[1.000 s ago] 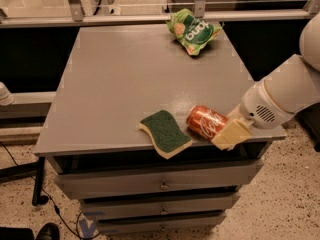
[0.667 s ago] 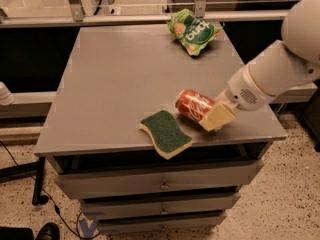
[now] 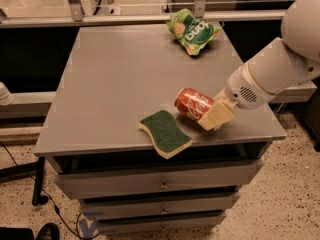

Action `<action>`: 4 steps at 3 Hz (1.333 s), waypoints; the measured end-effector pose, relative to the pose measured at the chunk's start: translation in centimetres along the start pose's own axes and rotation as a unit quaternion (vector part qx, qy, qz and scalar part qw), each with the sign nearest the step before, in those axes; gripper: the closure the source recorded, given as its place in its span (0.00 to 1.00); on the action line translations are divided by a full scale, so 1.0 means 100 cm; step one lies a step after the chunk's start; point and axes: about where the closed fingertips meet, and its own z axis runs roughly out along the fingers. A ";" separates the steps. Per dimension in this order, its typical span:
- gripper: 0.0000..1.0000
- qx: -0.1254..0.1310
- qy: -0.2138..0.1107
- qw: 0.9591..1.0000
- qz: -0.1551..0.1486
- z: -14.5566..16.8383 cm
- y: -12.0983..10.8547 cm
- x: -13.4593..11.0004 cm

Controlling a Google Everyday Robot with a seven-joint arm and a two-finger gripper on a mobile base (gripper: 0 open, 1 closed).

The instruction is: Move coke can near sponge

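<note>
The coke can (image 3: pixel 191 103), red-orange with white script, lies on its side, tilted, just above the grey cabinet top (image 3: pixel 125 79) near its front right. My gripper (image 3: pixel 210 115) comes in from the right and is opening at the can's right end; one cream finger (image 3: pixel 217 115) shows in front of it. The sponge (image 3: pixel 165 133), dark green over yellow foam, lies at the front edge, just left of and below the can, a small gap apart.
A green snack bag (image 3: pixel 193 31) lies at the back right of the top. My white arm (image 3: pixel 280 64) reaches over the right edge. Drawers (image 3: pixel 160 184) run below the top. A metal frame and glass stand behind.
The gripper with the can has moved up and back, away from the front edge, and the can now sits slightly further from the sponge. The sponge and bag have not moved.
</note>
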 end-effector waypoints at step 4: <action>0.00 -0.008 -0.008 1.000 0.001 0.004 -0.002 -0.003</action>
